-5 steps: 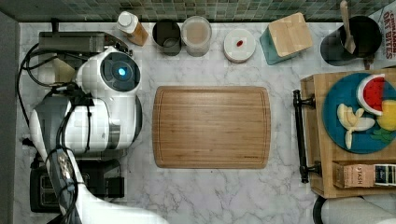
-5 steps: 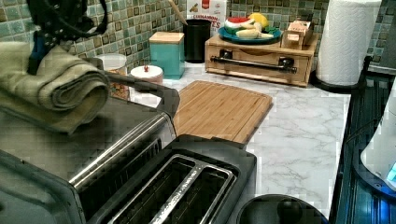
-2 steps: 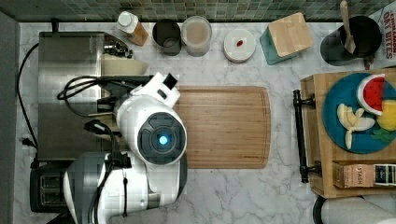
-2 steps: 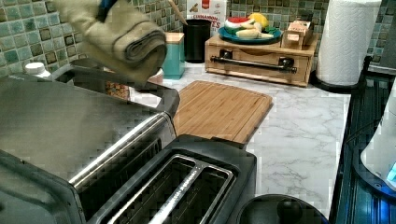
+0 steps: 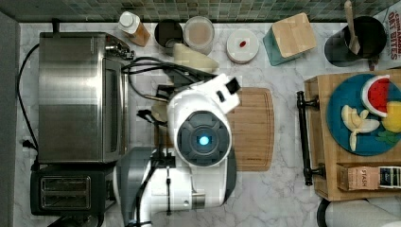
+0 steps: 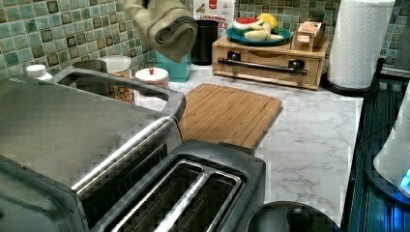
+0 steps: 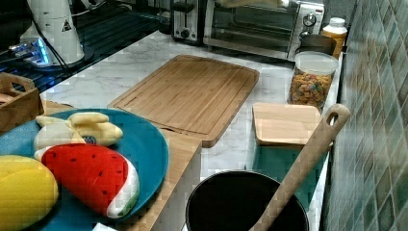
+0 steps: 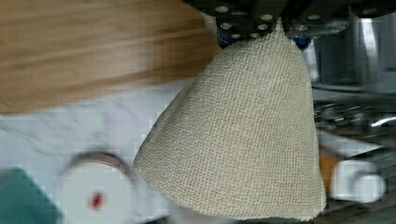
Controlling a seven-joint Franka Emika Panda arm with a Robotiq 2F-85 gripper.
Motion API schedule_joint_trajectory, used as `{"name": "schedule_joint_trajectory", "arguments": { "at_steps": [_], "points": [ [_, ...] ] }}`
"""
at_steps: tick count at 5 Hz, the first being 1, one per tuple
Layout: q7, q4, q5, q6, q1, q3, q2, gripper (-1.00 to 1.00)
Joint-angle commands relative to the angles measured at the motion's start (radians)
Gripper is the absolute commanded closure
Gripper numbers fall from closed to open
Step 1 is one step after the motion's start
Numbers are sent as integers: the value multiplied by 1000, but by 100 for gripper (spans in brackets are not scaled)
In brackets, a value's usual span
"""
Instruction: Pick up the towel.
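towel: hangs at left view's top, higher than 0.4 s ago, clear of toaster oven | gripper: jaws clamped on towel | arm: shifted right over cutting board

Even bright light — blocky, blurred

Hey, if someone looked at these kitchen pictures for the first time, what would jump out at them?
First, the pale beige folded terry towel hanging in the air from the gripper, high above the steel toaster oven in the left view. Next, the bare bamboo cutting board mid-counter and the teal plate of toy fruit at the top view's right.
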Motion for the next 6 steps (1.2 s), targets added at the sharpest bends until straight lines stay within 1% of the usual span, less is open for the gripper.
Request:
{"name": "schedule_joint_trajectory", "arguments": {
  "at_steps": [1, 2, 6],
  "points": [
    [29, 144, -65, -256, -65, -39, 66, 100],
    [30, 144, -67, -256, -49, -54, 66, 100],
    [31, 144, -67, -256, -40, -62, 66, 100]
  ]
}}
